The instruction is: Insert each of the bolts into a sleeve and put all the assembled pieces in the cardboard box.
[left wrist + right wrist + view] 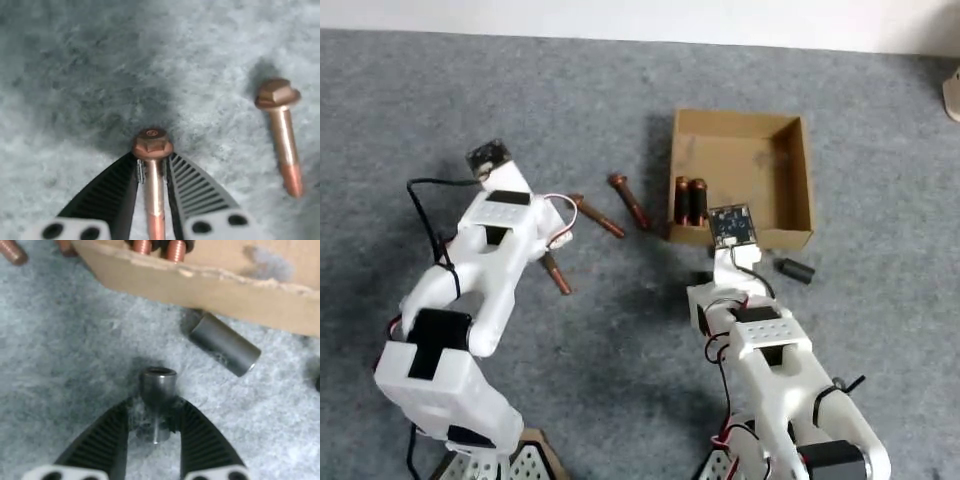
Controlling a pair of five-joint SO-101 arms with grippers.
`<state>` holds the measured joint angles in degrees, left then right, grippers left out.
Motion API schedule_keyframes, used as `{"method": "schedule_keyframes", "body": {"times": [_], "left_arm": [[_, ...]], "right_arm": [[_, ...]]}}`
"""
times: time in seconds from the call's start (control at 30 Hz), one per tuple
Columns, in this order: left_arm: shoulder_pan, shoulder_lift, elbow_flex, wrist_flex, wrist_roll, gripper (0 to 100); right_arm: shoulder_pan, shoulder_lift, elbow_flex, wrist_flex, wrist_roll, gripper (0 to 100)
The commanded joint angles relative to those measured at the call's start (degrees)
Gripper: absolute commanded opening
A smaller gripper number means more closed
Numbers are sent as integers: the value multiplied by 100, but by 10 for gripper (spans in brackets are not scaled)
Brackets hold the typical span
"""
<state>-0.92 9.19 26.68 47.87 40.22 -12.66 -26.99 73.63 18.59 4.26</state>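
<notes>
We see our left gripper (153,167) pinching a bolt (152,146), our right gripper (156,412) pinching a sleeve (158,382), a second sleeve (225,346) lying beside the box (210,292)

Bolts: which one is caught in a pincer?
The bolt clamped in the left pincer, hex head poking out past its tips. Two other bolts lie loose on the carpet.

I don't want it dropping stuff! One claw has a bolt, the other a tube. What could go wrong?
The bolt sits in the left gripper by its shank, so it might tilt or slip when pushed in. The sleeve in the right gripper has a small opening, so a slight miss could jam. The spare sleeve lies by the cardboard box and might get knocked.
</notes>
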Motion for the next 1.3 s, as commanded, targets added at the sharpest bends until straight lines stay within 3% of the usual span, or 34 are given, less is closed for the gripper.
{"method": "schedule_keyframes", "body": {"times": [0.0,0.27,0.5,0.67,0.97,1.07,1.27], "left_arm": [[312,-444,-435,378,-589,5],[989,-1798,-127,686,-659,5],[1411,-2316,-66,404,-1327,5],[1429,-2352,-66,-97,-1389,5],[1895,-2369,-110,-589,-1486,5],[2123,-2519,-66,-826,-1837,5],[2290,-3521,-57,-1064,-1829,5]], "right_arm": [[-75,-163,-13,-66,-9,5],[163,-848,145,-66,-9,5],[180,-3354,1701,-743,0,5],[57,-5402,2730,-822,519,5],[-224,-7837,3073,1218,633,5],[-224,-7829,3046,1288,633,5],[-233,-7793,3046,1279,633,5]]}}
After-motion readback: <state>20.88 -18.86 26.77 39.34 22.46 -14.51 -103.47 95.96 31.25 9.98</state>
